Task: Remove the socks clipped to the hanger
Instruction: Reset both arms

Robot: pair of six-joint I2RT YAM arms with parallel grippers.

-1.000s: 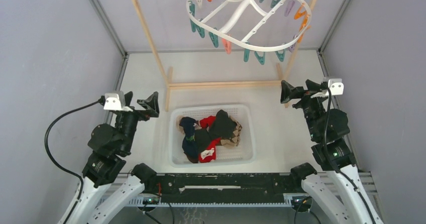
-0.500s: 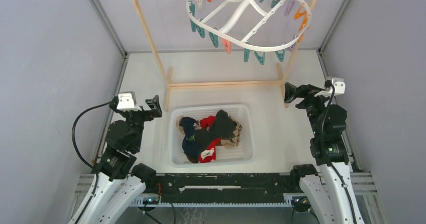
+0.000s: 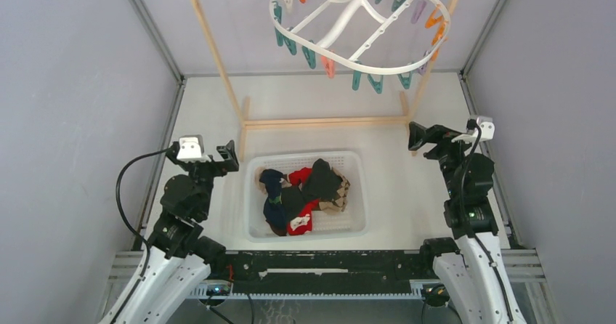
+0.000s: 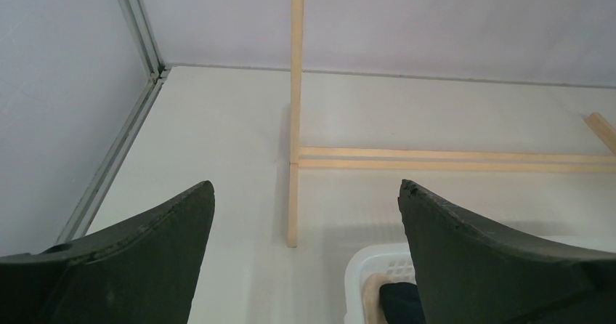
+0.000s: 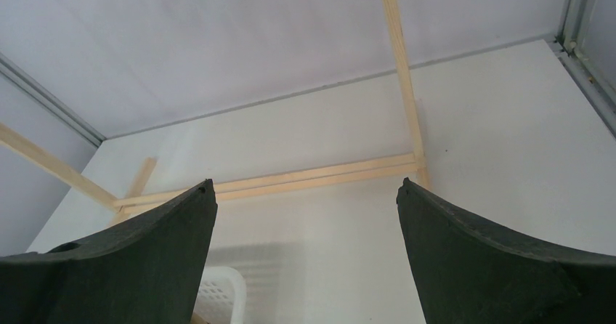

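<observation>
Top external view has the left gripper (image 3: 227, 154) and right gripper (image 3: 420, 135) both with fingers spread wide apart, holding nothing. Socks (image 3: 304, 195) are all piled in the white perforated basket (image 3: 334, 227), which sits between the two grippers, just right of the left one. White clip hanger (image 3: 343, 20) hangs on the wooden rack (image 3: 319, 122), up high and out beyond both grippers
</observation>
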